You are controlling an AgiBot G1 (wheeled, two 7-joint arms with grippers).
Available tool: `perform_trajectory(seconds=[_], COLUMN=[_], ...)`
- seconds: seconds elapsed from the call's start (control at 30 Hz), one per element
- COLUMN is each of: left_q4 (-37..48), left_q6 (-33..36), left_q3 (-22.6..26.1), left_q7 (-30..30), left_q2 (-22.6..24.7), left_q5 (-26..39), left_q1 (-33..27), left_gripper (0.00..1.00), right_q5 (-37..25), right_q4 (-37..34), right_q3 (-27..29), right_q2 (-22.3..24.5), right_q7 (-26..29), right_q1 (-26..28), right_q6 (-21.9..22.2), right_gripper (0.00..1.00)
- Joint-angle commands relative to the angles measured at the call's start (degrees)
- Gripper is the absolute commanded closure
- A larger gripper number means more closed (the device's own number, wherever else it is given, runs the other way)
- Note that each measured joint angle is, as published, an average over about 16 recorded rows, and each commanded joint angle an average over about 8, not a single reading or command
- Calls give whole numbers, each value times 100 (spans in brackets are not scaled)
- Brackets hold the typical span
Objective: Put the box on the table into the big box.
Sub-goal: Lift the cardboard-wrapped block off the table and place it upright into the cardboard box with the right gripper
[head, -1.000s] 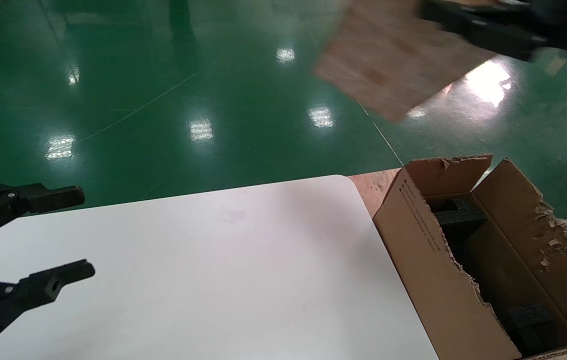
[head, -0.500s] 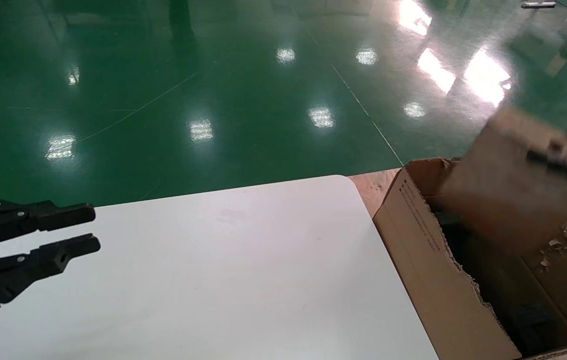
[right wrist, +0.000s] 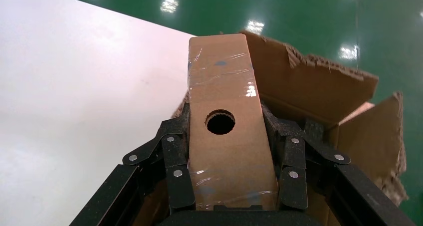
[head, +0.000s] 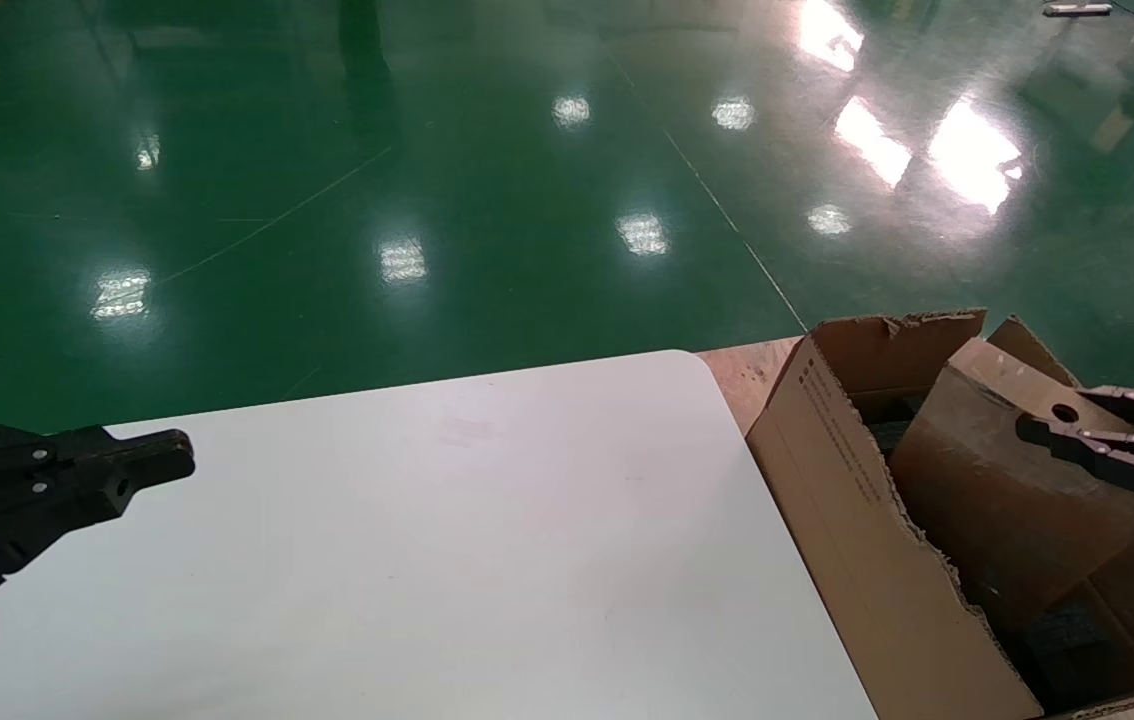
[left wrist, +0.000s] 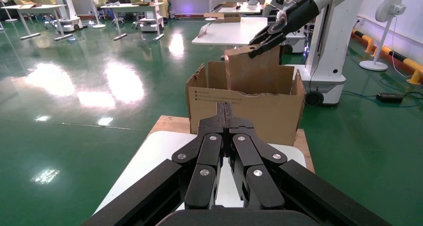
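The box (head: 997,480), brown and taped with a round black hole, leans tilted inside the big box (head: 827,480), its top end above the torn rim. My right gripper (head: 1057,412) is shut on that top end, one finger on each side of the box (right wrist: 227,151). The left wrist view shows the box (left wrist: 252,69) standing up out of the big box (left wrist: 244,111), with the right gripper (left wrist: 264,36) on it. My left gripper (head: 182,455) hovers shut and empty over the left side of the white table (head: 487,540). Its fingertips (left wrist: 225,109) are pressed together.
The big box stands on a wooden board (head: 742,370) just off the table's right edge. Black foam (head: 1067,630) lies in its bottom. Its ragged flaps (right wrist: 309,86) stand up around the opening. Glossy green floor (head: 427,200) lies beyond the table.
The right gripper has swung down from high above with the box and lowered it into the big box. The left gripper's fingers have gone from wide apart to shut.
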Motion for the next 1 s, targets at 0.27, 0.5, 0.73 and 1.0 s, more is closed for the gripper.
perform_trajectory(seconds=[0.27, 0.5, 0.73, 1.0], left_q4=[0, 0, 0, 0], left_q6=[0, 0, 0, 0], left_q3=[0, 0, 0, 0], left_q7=[0, 0, 0, 0], left_q2=[0, 0, 0, 0], left_q5=[0, 0, 0, 0], left_q1=[0, 0, 0, 0], left_gripper=[100, 100, 100, 100], right_q5=[1301, 2306, 3242, 4308], right_q4=[365, 599, 664, 671], right_q3=[-983, -1655, -2277, -2974], right_q2=[216, 353, 353, 208], right_q7=[-644, -1273, -1957, -2675], right_q1=[-150, -24, 185, 378], right_q6=[835, 1492, 1934, 2062], right_gripper=[100, 100, 100, 100])
